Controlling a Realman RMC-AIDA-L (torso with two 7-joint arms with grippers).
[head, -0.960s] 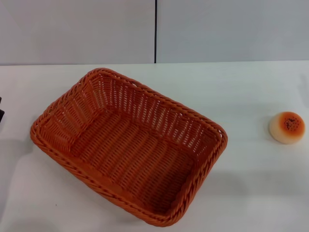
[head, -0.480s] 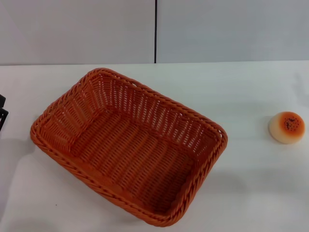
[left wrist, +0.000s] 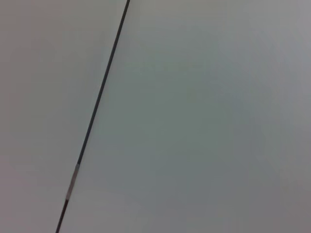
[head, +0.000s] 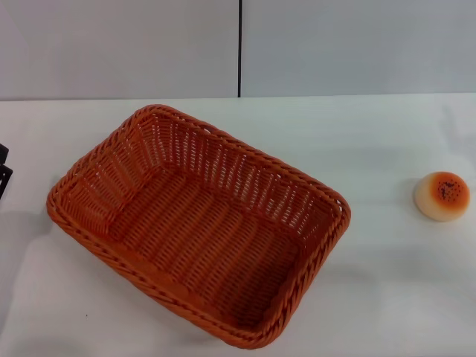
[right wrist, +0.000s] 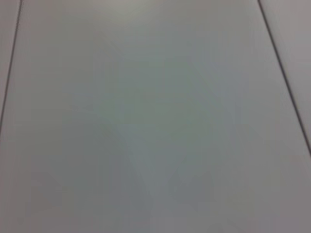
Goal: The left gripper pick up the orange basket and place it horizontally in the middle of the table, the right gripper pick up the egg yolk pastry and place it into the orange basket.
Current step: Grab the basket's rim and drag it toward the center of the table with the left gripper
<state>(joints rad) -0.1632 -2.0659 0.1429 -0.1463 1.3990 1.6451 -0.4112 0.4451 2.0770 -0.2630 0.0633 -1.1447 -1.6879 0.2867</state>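
The orange basket (head: 198, 223) sits skewed, just right of my left gripper (head: 3, 172) at the table (head: 387, 297) edge; jaw state I cannot tell.

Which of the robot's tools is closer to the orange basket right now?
Left. Only the left tool shows, a dark tip at the table's left edge, beside the orange basket without touching it. The right tool is out of view.

The head camera looks forward and down across the table (head: 387, 297) to a grey wall (head: 357, 44). Both wrist cameras face plain grey panelled surfaces, perhaps that wall; no overlap is certain.
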